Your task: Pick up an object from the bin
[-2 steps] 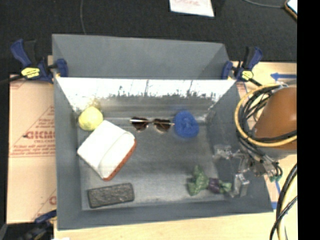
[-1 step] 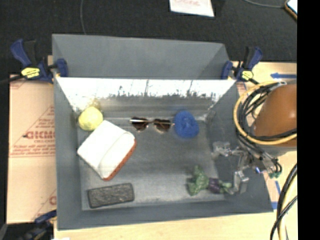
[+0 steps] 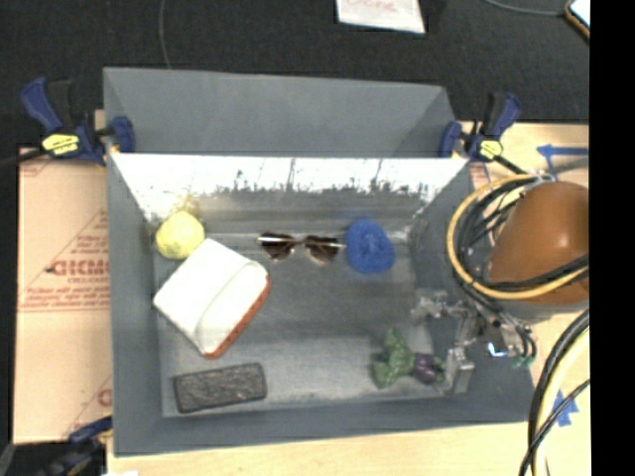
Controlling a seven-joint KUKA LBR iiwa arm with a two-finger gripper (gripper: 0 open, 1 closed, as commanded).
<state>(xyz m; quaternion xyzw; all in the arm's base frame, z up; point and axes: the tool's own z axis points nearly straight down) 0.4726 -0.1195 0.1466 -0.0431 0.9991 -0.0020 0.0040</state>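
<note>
Lying just beside gripper [image 3: 452, 353]: green soft toy [image 3: 391, 361]

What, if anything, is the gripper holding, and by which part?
Cannot be told. The gripper sits beside the crumpled green thing in the near right corner of the bin; no hold is visible.

Grey bin [image 3: 317, 315]. Sunglasses [image 3: 298, 247]: brown-tinted lenses. Left of sunglasses: pale yellow ball [image 3: 180, 234], white block [image 3: 211, 296] with orange-brown edge. Right: bright blue fuzzy ball [image 3: 369, 247]. Below: dark grey speckled slab [image 3: 220, 386], green crumpled lump [image 3: 393, 360].
</note>
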